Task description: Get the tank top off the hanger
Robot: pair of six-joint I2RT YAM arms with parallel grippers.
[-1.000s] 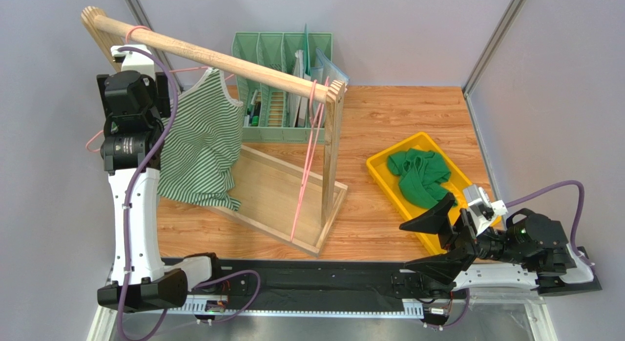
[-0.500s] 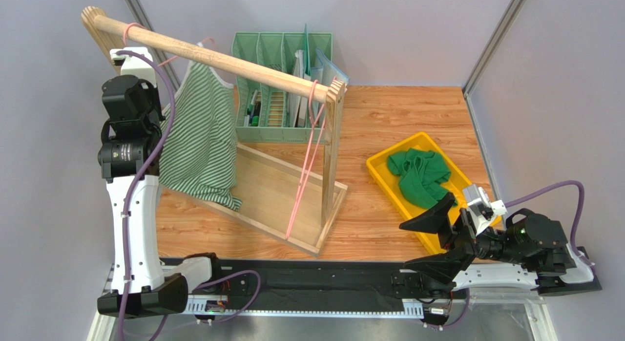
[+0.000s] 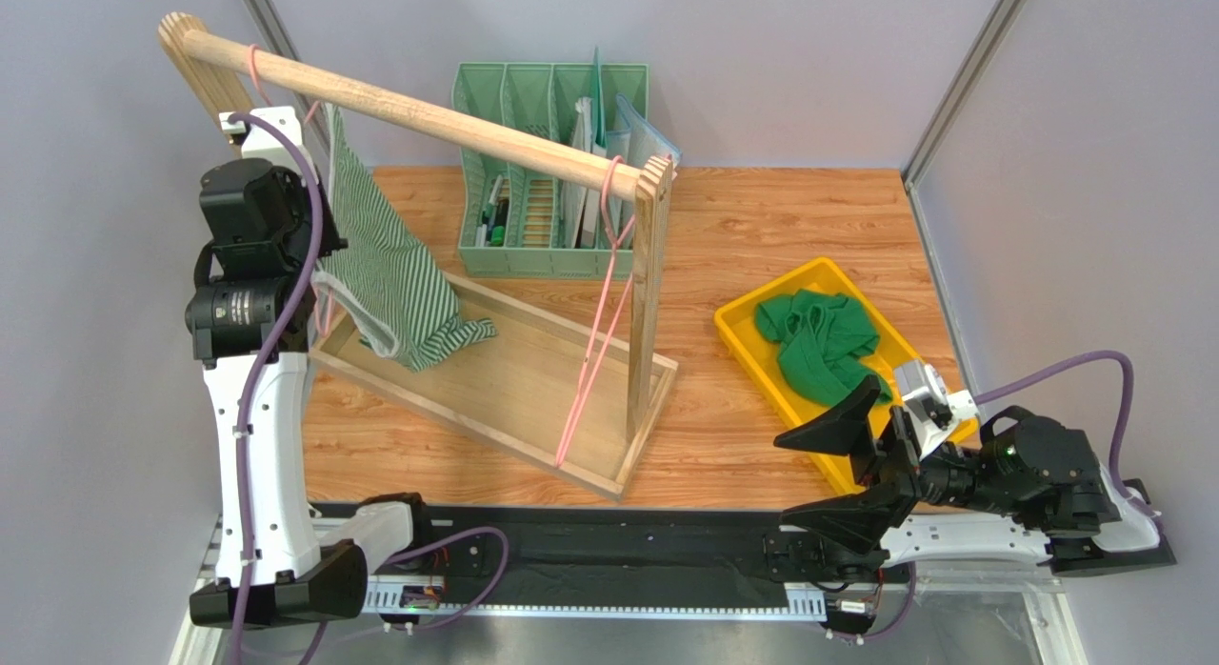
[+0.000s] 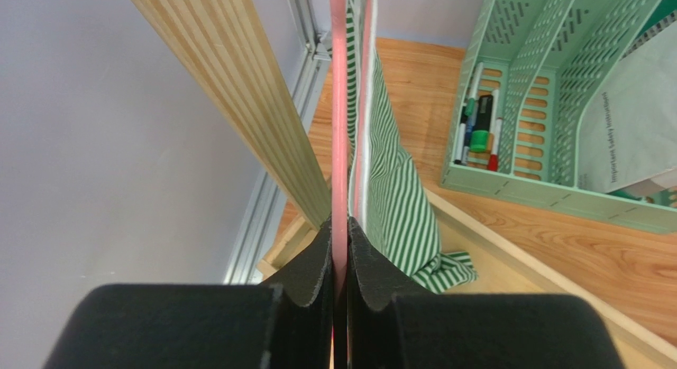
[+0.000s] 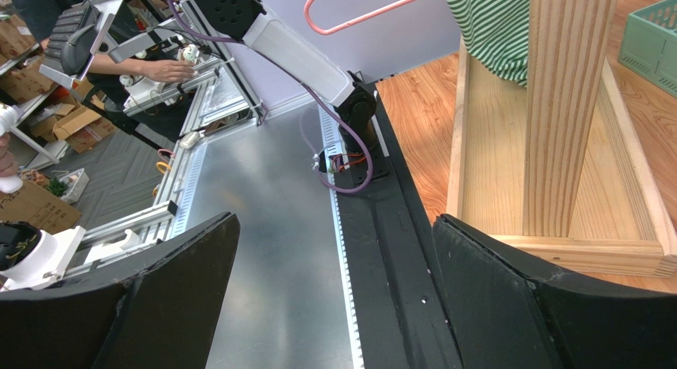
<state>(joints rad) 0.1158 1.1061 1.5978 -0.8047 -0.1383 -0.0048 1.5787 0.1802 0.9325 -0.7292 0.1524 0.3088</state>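
Observation:
The green-and-white striped tank top (image 3: 389, 269) hangs on a pink hanger (image 4: 340, 107) under the left end of the wooden rod (image 3: 429, 119). Its hem bunches on the rack's base board (image 3: 501, 387). My left gripper (image 4: 340, 244) is shut on the hanger's pink wire, with the tank top (image 4: 391, 190) just right of the fingers. My right gripper (image 3: 837, 472) is high at the front right, far from the rack. In the right wrist view the right gripper (image 5: 334, 305) is open and empty over the metal base.
A second pink hanger (image 3: 608, 301), bare, hangs at the rod's right end by the upright post (image 3: 644, 287). A green desk organizer (image 3: 551, 165) stands behind the rack. A yellow tray (image 3: 744, 337) holding a green cloth (image 3: 819, 344) lies at right.
My left gripper has closed on the pink hanger. Hanger and tank top have turned edge-on, and the hem has come onto the base board. The right arm barely moved.

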